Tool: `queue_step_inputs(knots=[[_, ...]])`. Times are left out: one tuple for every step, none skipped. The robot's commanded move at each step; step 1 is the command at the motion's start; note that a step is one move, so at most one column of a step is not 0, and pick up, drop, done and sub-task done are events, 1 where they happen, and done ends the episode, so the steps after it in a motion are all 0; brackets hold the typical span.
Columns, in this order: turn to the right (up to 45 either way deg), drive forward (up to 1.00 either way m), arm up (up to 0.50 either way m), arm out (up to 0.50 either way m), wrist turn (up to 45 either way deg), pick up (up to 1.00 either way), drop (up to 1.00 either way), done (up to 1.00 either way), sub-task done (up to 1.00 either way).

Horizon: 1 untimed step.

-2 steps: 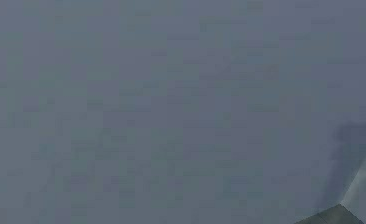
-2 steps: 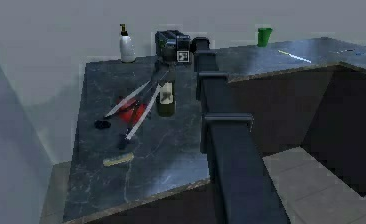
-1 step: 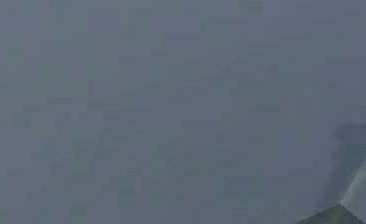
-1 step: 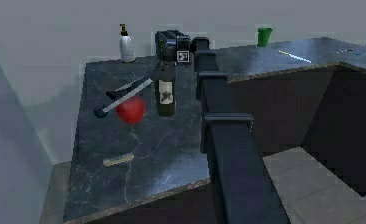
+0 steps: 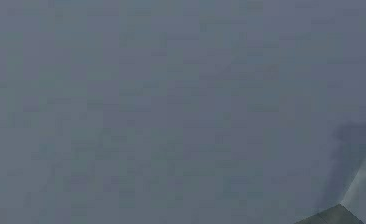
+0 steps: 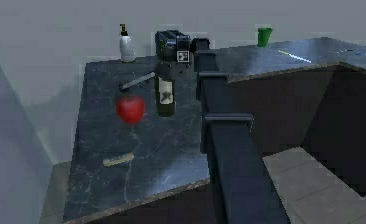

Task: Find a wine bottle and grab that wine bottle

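A dark green wine bottle (image 6: 165, 90) with a pale label stands upright on the dark stone counter (image 6: 101, 130) in the arm side view. The arm (image 6: 226, 130), a dark square bar, reaches out over the counter just right of the bottle. The gripper (image 6: 166, 48) is a dark body beyond the bottle's neck, left of a white marker square. The bottle stands on the counter at the gripper, so I cannot tell whether the gripper holds anything.
On the counter are a red round fruit (image 6: 130, 109) left of the bottle, a white pump bottle (image 6: 127, 45) at the back, a thin grey utensil (image 6: 141, 80) and a small pale strip (image 6: 118, 159). A green cup (image 6: 263, 36) stands on the farther counter. A grey wall (image 5: 171, 100) faces the forward view.
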Motion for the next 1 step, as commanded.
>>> queue_step_inputs(knots=[[0.0,0.0,0.0,0.0,30.0,0.0,0.0,0.0,0.0]])
